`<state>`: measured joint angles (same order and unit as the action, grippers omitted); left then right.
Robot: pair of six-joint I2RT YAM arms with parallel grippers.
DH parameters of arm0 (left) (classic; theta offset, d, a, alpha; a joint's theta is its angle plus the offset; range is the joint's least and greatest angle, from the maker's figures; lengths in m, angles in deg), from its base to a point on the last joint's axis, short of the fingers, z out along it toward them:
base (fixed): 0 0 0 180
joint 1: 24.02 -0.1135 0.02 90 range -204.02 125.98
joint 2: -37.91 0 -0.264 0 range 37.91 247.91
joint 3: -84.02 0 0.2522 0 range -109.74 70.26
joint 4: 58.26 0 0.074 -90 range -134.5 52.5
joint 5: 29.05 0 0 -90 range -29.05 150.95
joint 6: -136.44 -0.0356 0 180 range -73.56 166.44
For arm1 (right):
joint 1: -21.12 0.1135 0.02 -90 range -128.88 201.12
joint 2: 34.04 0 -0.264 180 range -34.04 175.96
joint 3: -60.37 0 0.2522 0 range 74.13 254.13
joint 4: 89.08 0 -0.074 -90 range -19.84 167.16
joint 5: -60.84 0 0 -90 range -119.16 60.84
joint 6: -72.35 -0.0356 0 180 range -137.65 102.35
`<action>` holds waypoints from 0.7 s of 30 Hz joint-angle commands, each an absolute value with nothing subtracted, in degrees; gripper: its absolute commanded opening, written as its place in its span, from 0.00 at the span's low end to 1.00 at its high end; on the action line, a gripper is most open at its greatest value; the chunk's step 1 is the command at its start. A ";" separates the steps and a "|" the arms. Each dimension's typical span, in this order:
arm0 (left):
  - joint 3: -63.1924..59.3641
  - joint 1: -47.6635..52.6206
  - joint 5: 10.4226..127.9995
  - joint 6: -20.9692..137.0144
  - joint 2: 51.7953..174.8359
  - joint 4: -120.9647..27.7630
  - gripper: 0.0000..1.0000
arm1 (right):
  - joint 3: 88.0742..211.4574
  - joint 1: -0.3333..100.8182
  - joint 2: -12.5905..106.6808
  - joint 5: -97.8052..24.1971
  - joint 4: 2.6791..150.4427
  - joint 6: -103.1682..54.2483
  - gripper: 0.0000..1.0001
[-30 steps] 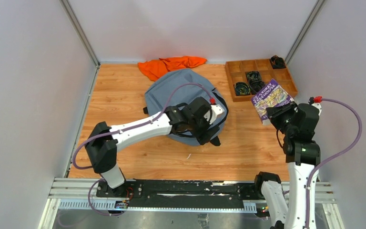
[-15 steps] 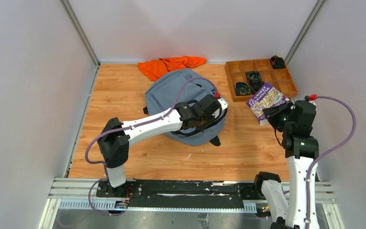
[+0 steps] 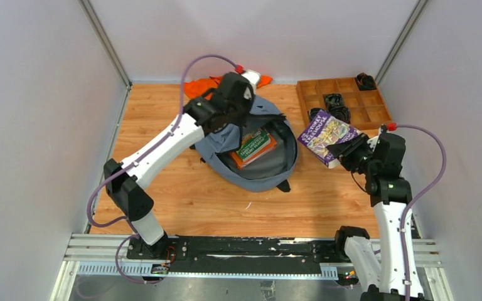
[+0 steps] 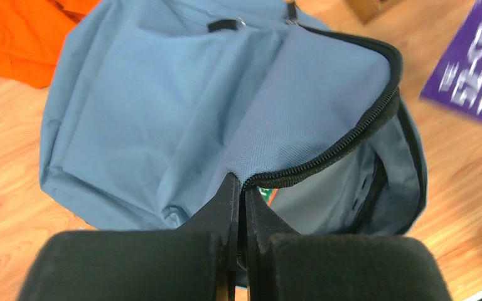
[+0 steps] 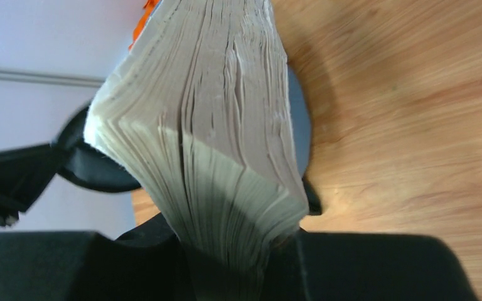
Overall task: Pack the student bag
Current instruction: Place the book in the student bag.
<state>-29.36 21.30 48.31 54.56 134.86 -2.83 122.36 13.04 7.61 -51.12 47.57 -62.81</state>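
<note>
L end effector (image 4: 238,188) is pinching bag (image 4: 144,113) flap; R end effector (image 5: 238,254) is gripping book (image 5: 213,125); wood tabletop (image 3: 157,119), white walls (image 3: 257,31) enclosing.

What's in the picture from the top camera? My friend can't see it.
The left pincer holds the grey-blue student bag open by its flap, showing books inside. The right pincer holds a purple book beside it, over the wooden table.

White letters on purple book (image 3: 326,133), 3 o'clock of student bag (image 3: 260,180): too blurry. Print on green-orange book (image 3: 254,145) inside it: too small.
</note>
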 commanded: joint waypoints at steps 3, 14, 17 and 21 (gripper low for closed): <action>-29.86 13.87 60.56 64.75 130.89 -9.16 0.00 | 116.31 21.70 5.18 -56.53 59.17 -71.98 0.00; -23.61 11.63 69.20 67.37 121.82 -19.99 0.00 | 113.00 35.94 18.19 -60.47 82.33 -81.16 0.00; -22.91 11.48 69.47 67.27 120.78 -19.99 0.00 | 113.90 37.99 22.02 -58.46 86.06 -82.70 0.00; -21.84 11.07 70.81 67.91 119.89 -20.64 0.00 | 114.30 42.91 27.62 -54.55 92.00 -85.92 0.00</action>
<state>-21.71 11.40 67.04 66.54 123.10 -12.79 111.85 38.28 24.42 -57.00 78.63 -81.28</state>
